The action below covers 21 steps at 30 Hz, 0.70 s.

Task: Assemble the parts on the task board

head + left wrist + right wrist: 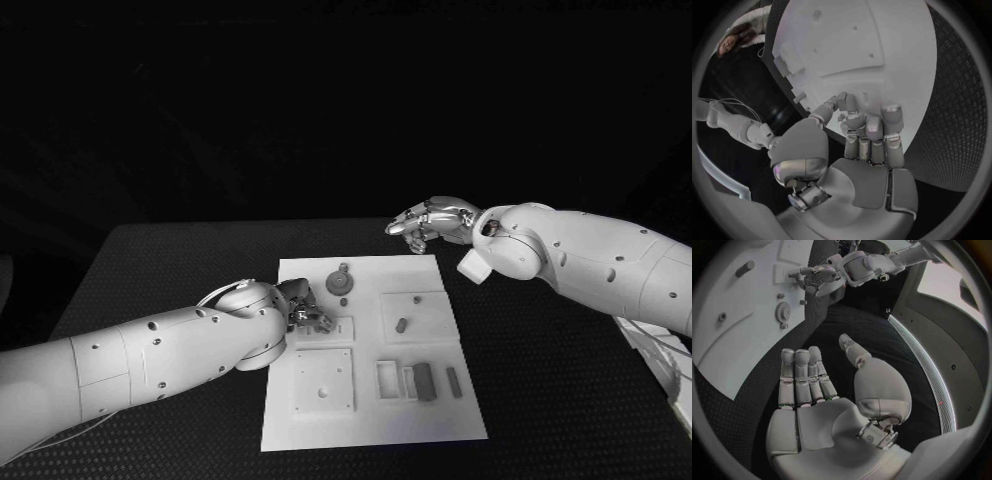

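In the head view we note the task board (372,350) lying mid-table (173,260), grey parts on it: a gear (340,283) near its far edge, bars (424,381) near its right edge. The left hand (300,306) rests at the board's left edge. The right hand (433,220) hovers beyond the far right corner.

Left wrist view: fingers (873,131) curled together over the board, nothing visibly held.

Right wrist view: fingers (803,375) straight, thumb apart, empty.

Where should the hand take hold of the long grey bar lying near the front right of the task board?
Probably pinch the grey bar across its narrow width at mid-length, coming straight down. It lies flat on the task board, long axis running front to back, with bare board on its right. The right hand seems better placed.
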Tool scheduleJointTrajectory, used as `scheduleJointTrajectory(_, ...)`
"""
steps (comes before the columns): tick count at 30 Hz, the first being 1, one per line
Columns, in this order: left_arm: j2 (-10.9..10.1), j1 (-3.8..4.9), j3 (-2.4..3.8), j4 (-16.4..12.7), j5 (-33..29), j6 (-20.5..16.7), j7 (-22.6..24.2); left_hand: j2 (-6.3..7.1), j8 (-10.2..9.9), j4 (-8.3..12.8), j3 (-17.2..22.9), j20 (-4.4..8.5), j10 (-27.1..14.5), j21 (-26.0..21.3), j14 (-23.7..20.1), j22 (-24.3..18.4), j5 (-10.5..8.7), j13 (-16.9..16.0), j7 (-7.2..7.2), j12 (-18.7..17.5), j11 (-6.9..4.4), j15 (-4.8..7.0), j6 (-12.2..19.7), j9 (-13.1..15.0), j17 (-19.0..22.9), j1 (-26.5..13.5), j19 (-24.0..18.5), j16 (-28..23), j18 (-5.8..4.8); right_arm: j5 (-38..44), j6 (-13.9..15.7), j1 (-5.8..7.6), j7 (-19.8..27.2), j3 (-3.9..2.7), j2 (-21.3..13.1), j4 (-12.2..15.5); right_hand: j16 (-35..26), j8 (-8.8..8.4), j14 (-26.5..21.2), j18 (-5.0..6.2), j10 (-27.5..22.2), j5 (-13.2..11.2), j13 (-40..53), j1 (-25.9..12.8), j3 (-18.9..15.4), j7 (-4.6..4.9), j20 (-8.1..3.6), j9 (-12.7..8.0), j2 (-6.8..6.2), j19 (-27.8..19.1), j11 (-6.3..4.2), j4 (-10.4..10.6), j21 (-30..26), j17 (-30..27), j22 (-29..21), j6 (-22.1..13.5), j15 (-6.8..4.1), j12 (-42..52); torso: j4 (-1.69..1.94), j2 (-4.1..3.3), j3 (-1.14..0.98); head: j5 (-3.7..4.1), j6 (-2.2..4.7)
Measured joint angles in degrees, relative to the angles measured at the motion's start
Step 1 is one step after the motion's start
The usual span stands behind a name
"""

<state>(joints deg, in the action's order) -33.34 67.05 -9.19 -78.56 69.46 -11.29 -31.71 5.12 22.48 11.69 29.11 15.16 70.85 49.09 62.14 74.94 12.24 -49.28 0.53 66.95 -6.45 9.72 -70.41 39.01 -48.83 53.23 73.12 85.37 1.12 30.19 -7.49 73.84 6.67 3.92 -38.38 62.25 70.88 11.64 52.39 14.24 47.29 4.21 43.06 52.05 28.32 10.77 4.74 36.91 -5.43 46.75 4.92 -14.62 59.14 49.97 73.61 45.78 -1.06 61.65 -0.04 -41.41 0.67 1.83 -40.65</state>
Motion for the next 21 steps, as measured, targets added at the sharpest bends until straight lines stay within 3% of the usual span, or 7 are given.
scheduleJointTrajectory(21,0.7,0.18,0.26,1.6,-1.3,2.0,0.6,0.00,0.5,0.2,-0.2,0.17,0.3,0.2,0.3,0.0,0.34,-0.1,0.01,0.0,-0.11,0.10,0.0,2.1,-0.2,0.0,0.2,0.0,0.00,0.0,0.0,0.00,0.0,0.00,0.2,-0.1,0.2,0.00,0.0,0.00,0.0,0.0,-0.1,0.0,0.0,-0.07,0.00,0.0,0.00,0.0,0.00,0.0,0.0,-0.1,0.0,0.1,0.02,0.0,0.01,-0.01,0.04,0.08,-0.01)
